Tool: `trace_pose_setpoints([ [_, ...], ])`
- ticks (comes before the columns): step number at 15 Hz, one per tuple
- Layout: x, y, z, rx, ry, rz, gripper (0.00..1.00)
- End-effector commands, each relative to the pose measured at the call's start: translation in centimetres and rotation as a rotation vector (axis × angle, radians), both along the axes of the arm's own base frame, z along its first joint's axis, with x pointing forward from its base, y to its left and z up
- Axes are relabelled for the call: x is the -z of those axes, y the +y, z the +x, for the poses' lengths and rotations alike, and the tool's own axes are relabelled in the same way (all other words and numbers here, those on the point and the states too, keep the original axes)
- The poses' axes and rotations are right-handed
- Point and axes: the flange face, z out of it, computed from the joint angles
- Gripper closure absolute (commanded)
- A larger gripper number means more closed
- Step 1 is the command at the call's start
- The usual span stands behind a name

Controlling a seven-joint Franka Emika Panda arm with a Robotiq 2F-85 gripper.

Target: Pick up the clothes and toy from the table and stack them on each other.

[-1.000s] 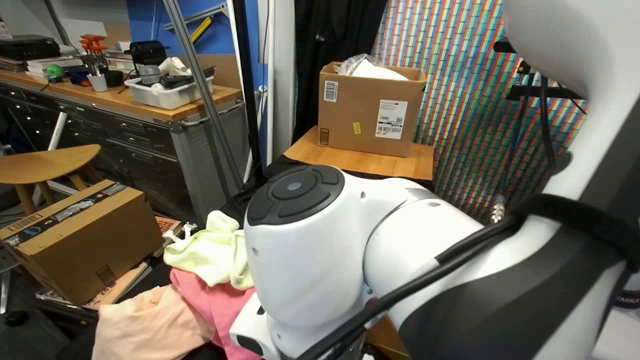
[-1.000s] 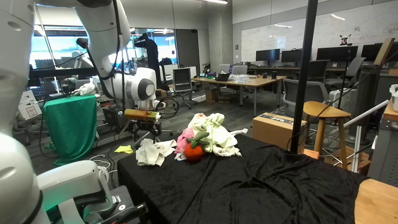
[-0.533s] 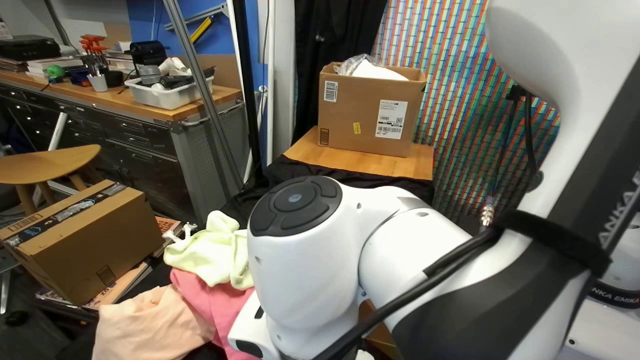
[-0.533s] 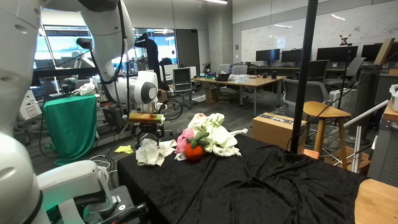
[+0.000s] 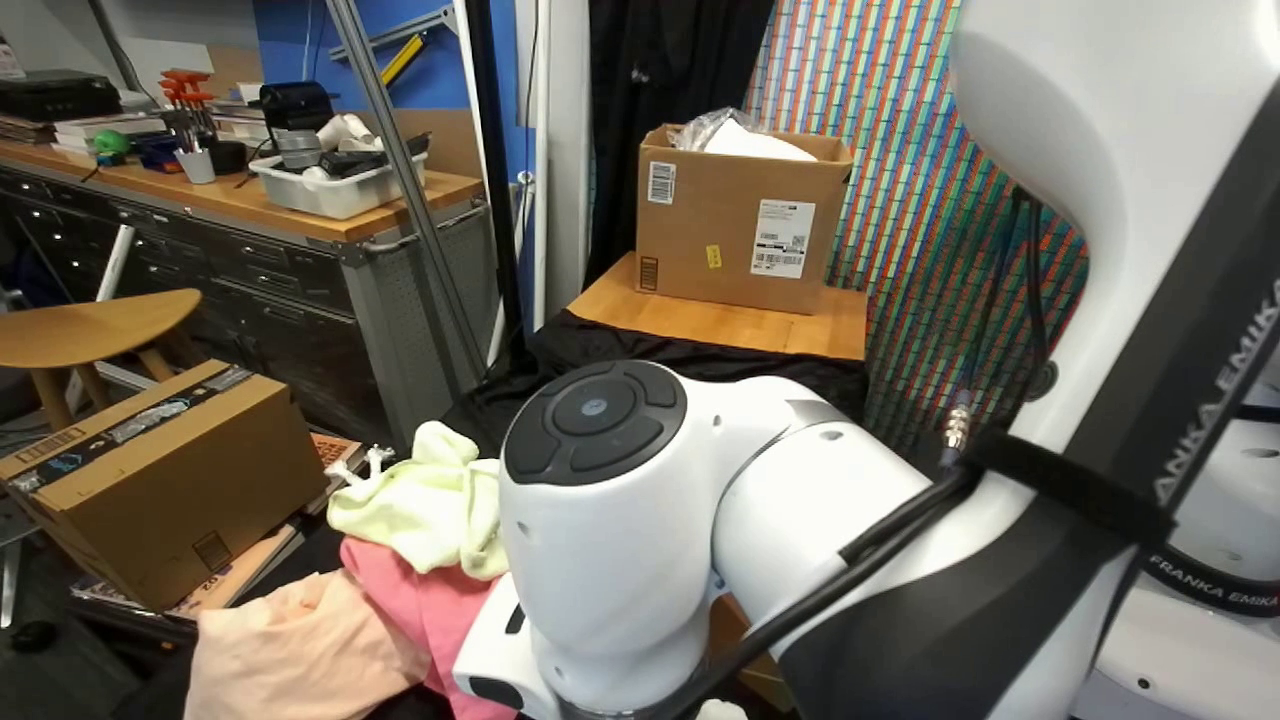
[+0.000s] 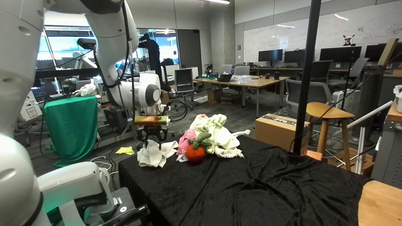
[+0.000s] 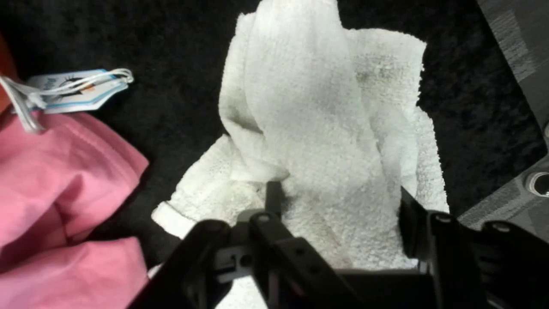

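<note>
A white towel (image 6: pixel 154 158) lies crumpled at the corner of the black-covered table; it fills the middle of the wrist view (image 7: pixel 309 107). My gripper (image 6: pixel 153 146) is over it, pointing down. In the wrist view the gripper (image 7: pixel 341 204) is open, its fingers on either side of a raised towel fold. A red toy with green leaves (image 6: pixel 195 154) sits to the towel's right. Behind it are a pink garment (image 6: pixel 187 140), also in the wrist view (image 7: pixel 60 184), and a pale yellow garment (image 6: pixel 218 133). A peach garment (image 5: pixel 300 645) lies beside the pink one (image 5: pixel 435 610).
The black cloth (image 6: pixel 238 188) covers the table. A white tag (image 7: pixel 77 92) with string lies by the pink garment. A cardboard box (image 6: pixel 276 130) and a black pole (image 6: pixel 304 78) stand past the table's edge. Another box (image 5: pixel 740 220) stands on bare wood.
My gripper has moved right and a little down in an exterior view, from left of and above the towel to over it. The toy and garments have not moved.
</note>
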Motion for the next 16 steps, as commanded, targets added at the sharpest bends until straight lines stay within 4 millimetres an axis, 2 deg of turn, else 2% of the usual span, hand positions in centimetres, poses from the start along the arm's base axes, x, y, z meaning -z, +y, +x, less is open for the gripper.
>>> trace_pose_setpoints([
  [1, -0.4, 0.5, 0.6, -0.004, -0.001, 0.008, 0.65],
  [5, -1.0, 0.6, 1.0, 0.006, 0.046, 0.008, 0.96],
  [8, -2.1, 0.7, 1.4, 0.022, 0.075, 0.008, 0.98],
  [9, -2.5, 0.8, 1.5, 0.028, 0.079, 0.009, 0.95],
  [16, -6.6, 0.8, 2.9, 0.068, 0.083, 0.078, 0.94],
])
